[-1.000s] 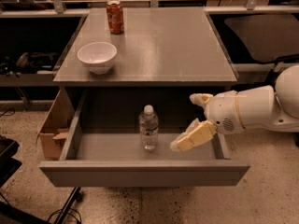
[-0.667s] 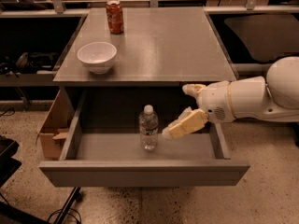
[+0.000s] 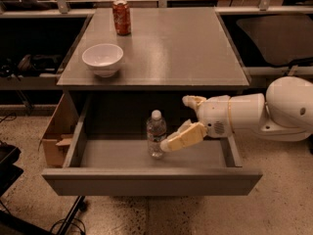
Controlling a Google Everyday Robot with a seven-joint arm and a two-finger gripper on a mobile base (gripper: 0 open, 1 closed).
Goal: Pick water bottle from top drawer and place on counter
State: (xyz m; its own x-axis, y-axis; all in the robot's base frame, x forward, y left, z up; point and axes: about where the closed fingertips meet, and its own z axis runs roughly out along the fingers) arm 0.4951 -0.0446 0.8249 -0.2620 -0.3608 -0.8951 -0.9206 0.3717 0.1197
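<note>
The water bottle (image 3: 155, 133), clear with a white cap, stands upright on the grey floor in the middle of the open top drawer (image 3: 151, 182). My gripper (image 3: 175, 123) reaches into the drawer from the right on a white arm. It is open. Its lower finger (image 3: 183, 138) ends right next to the bottle's right side, and its upper finger (image 3: 191, 101) is farther back, apart from the bottle. The grey counter (image 3: 166, 43) lies above the drawer.
A red soda can (image 3: 121, 17) stands at the counter's back left and a white bowl (image 3: 102, 58) at its front left. A cardboard box (image 3: 55, 131) sits on the floor left of the cabinet. Dark shelves flank both sides.
My gripper has moved left inside the drawer, from its right side up to the bottle. The bottle has not moved.
</note>
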